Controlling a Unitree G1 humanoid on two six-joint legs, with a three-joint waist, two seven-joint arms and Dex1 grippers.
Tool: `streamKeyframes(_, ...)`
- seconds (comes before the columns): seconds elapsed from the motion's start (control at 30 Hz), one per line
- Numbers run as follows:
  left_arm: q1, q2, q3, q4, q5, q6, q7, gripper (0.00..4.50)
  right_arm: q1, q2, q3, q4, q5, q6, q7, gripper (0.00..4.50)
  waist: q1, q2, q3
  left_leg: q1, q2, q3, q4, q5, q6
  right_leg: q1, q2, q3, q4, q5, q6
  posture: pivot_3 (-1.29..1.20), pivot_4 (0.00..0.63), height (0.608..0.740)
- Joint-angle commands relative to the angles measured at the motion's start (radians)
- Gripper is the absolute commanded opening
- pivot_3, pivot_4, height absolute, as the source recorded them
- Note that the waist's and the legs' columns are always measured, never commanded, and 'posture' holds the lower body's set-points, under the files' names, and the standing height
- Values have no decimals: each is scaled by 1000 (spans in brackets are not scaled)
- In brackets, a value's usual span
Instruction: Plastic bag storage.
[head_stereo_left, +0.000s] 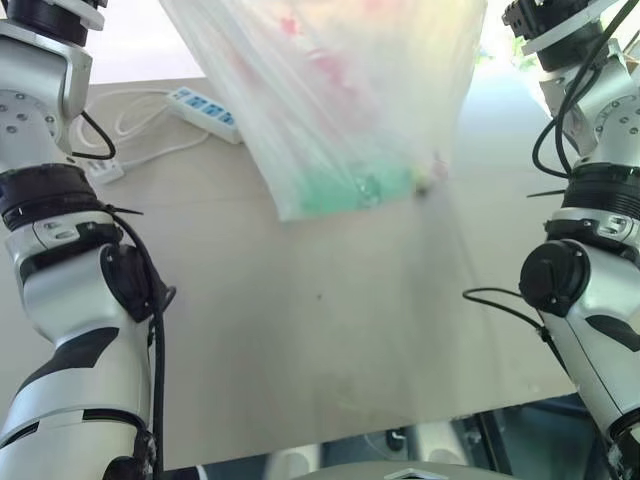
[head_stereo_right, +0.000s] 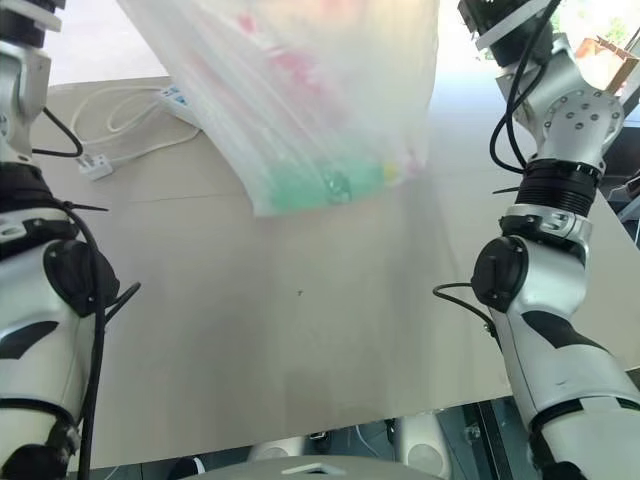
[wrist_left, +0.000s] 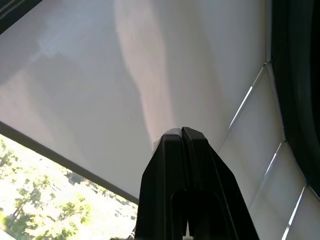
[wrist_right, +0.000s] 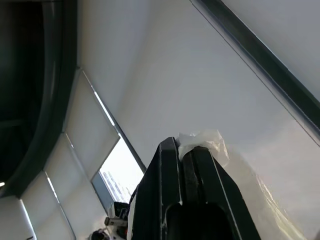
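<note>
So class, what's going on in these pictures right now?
A two-armed robot is holding a plastic bag up above a table, both arms raised. The right gripper is shut on a pinch of the bag's film. The left gripper is shut too, with pale film showing just past its tips. The bag hangs clear of the table, with something green showing through its bottom. A power strip with white cable lies at the table's far side.

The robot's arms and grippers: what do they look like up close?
Both arms, the left arm and the right arm, have glossy silver-white shells with black joint rings and caps, and loose black cables running alongside. The left gripper and right gripper have flat, tapering black fingers.
</note>
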Motion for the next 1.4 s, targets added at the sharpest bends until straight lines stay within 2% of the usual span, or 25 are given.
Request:
streamKeyframes(0.03, -31, 7, 17, 47, 75, -22, -62, 0, 14, -29, -7, -51, 11, -27, 2, 60, -7, 0, 0, 1, 0, 0, 0, 0, 0, 0, 0, 0, 1, 0, 0, 0, 150, 740)
streamKeyframes(0.2, -15, -19, 28, 53, 138, -5, -101, 0, 31, -41, -12, -67, 26, -28, -14, 60, -12, 1, 2, 0, 1, -1, 4, 1, -2, 0, 0, 0, 6, 0, 0, 0, 150, 740)
streamKeyframes(0.43, 6, -8, 79, 5, 137, 63, -115, 0, 44, -56, -6, -57, 35, -13, -10, 60, -12, 1, 2, 0, 2, -1, 4, 1, -2, 0, 0, 0, 6, 0, 0, 0, 150, 740)
streamKeyframes(0.67, 198, 8, 154, -188, 102, 184, -83, 0, 197, -84, 85, -191, 30, 106, 50, 60, -16, 1, 2, 1, 3, 0, 3, 1, -2, -1, 0, 1, 6, 0, 0, 0, 150, 740)
streamKeyframes(0.83, 344, -9, 227, -371, 32, 252, -8, 0, 244, -95, 74, -238, 72, 143, 50, 60, -15, 1, 2, 1, 4, -1, 7, 1, -2, -1, 0, 2, 9, 0, 0, 0, 150, 740)
streamKeyframes(0.87, 357, -13, 236, -393, 19, 260, 9, 564, 247, -96, 73, -240, 78, 147, 49, 0, -14, 1, 2, 1, 4, -1, 8, 1, -2, -1, 0, 2, 9, 0, 0, 0, 150, 740)
streamKeyframes(0.9, 369, -17, 241, -416, 7, 266, 23, 864, 251, -97, 72, -244, 84, 152, 50, 268, -13, 1, 2, 1, 4, -1, 10, 1, -2, 0, 0, 2, 9, 0, 0, 0, 150, 740)
streamKeyframes(0.97, 423, -28, 256, -478, -17, 287, 60, 1775, 284, -113, 94, -264, 84, 179, 70, 908, -9, 1, 1, 1, 4, -2, 13, 1, -2, 0, 0, 2, 10, 0, 0, 0, 150, 740)
streamKeyframes(1.13, 708, -51, 301, -701, -133, 393, 102, 4267, 484, -231, 170, -444, 127, 324, 193, 3397, 6, 1, 1, 2, 5, -2, 13, 1, -1, 2, -1, 2, 10, 0, 0, 0, 150, 740)
streamKeyframes(1.17, 774, -58, 311, -741, -163, 412, 114, 4500, 529, -255, 173, -479, 144, 352, 205, 3923, 8, 1, 1, 2, 5, -2, 13, 1, -1, 2, -1, 2, 10, 0, 0, 0, 150, 740)
streamKeyframes(1.2, 817, -62, 316, -767, -188, 422, 126, 4500, 557, -270, 174, -502, 158, 368, 212, 4447, 9, 1, 1, 2, 5, -3, 13, 0, -1, 1, -1, 3, 10, 0, 0, 0, 150, 740)
streamKeyframes(1.3, 1103, -68, 339, -918, -252, 506, 55, 4500, 802, -428, 277, -678, 85, 400, 331, 4447, 11, 0, 0, 1, 5, -4, 15, 1, -1, 1, 0, 2, 11, 0, 0, 0, 150, 740)
streamKeyframes(1.4, 1376, -68, 316, -1025, -182, 499, -45, 4500, 1001, -547, 369, -736, -65, 273, 408, 4447, 10, 0, -3, 6, 5, -6, 10, -2, 2, 5, -2, 4, 6, -1, 0, 0, 150, 740)
